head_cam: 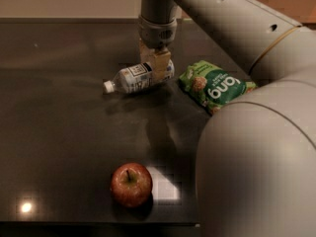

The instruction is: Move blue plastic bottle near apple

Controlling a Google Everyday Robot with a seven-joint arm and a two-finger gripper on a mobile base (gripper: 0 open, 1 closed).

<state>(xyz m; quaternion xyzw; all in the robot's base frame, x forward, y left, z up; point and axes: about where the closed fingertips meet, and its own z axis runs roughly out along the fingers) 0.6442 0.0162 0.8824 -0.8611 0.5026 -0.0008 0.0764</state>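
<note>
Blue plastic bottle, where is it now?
Upper centre of camera view, blue plastic bottle sideways in the pincer, left of the green pouch, beyond the apple.

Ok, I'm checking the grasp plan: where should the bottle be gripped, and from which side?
Across the body, from straight above. The bottle lies on its side, cap to the left, so its round flanks are open to a top-down pinch. The gripper sits over its base end.
</note>
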